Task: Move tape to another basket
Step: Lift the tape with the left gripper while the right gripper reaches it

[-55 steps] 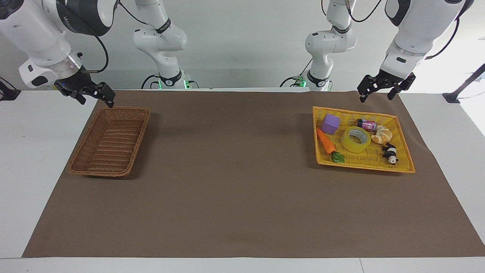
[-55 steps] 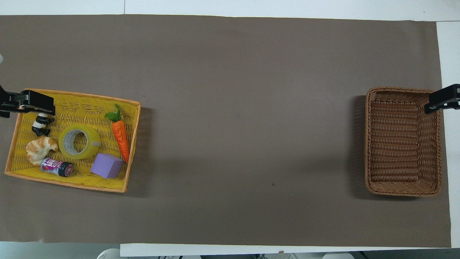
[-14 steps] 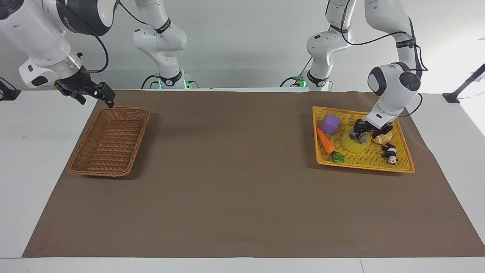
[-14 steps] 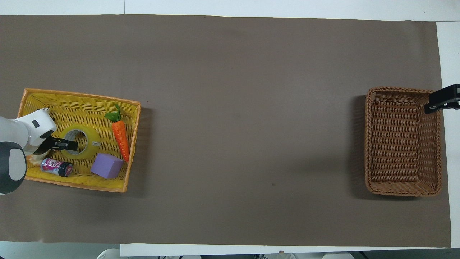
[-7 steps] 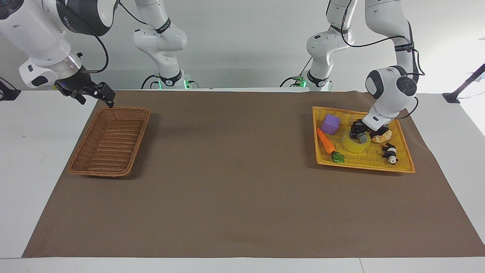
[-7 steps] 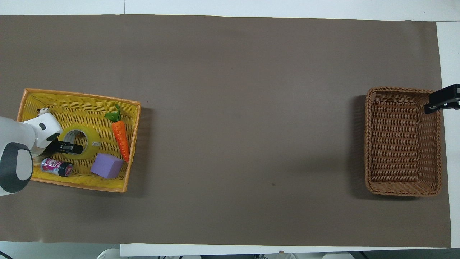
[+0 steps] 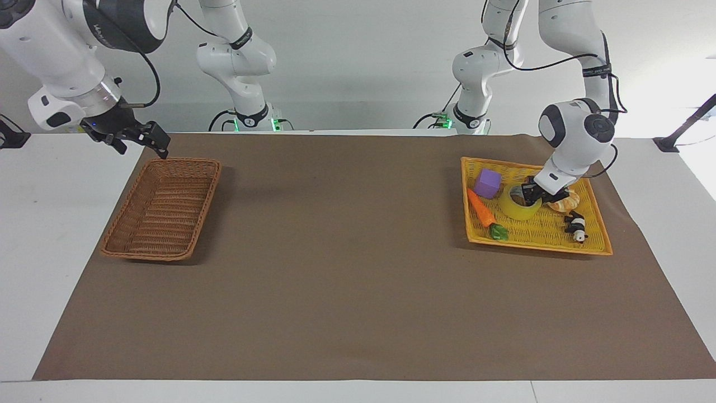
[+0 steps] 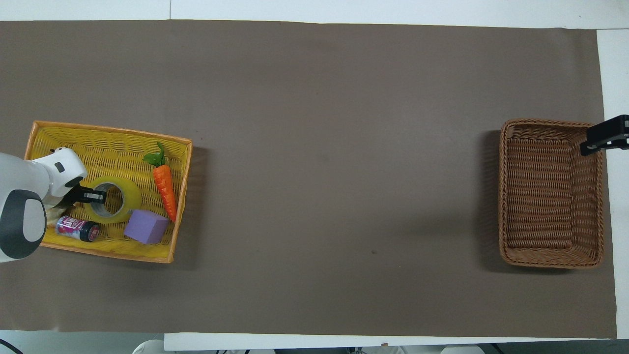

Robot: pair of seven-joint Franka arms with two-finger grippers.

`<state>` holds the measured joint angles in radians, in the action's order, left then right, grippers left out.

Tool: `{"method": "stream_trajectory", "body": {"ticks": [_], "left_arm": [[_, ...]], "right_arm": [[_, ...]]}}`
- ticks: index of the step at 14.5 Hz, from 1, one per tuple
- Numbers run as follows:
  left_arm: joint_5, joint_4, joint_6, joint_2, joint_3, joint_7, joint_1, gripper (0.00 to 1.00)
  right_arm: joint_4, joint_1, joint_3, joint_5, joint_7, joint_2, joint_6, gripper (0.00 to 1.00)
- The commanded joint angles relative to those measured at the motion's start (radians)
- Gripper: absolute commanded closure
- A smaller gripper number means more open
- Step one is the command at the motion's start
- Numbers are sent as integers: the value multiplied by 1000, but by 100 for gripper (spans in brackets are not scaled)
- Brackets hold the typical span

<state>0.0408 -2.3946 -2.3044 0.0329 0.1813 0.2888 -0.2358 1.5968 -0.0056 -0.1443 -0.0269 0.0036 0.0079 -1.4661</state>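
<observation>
Yellow translucent tape [image 7: 519, 205] sits in the yellow woven tray [image 8: 110, 135] at the left arm's end of the table [image 7: 347, 291], with the left gripper [image 7: 536, 193] down at the roll's rim; in the overhead view it meets the roll at about nine o'clock. Its fingers appear pinched on the roll's wall, one inside the core and one outside, so the step in hand looks like the grasp itself. Next comes a clean lift clear of the purple cube [image 8: 146, 226], carrot [image 8: 165, 186] and small can [image 8: 77, 228] close by, then a long carry to the brown wicker basket [image 7: 162, 208] at the right arm's end. The right gripper [image 7: 137, 138] waits over that basket's corner; its fingers are spread. The left wrist hides most of the croissant [image 7: 565, 202], and the exact contact on the roll is hard to make out.
</observation>
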Motion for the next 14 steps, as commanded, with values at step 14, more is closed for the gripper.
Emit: {"method": "stream_trajectory", "body": {"ticks": [14], "left_arm": [[-346,422,448,19,9,-494,585,99]], "right_arm": [[18,-4,5,-4,-11,-19,4,0]]}}
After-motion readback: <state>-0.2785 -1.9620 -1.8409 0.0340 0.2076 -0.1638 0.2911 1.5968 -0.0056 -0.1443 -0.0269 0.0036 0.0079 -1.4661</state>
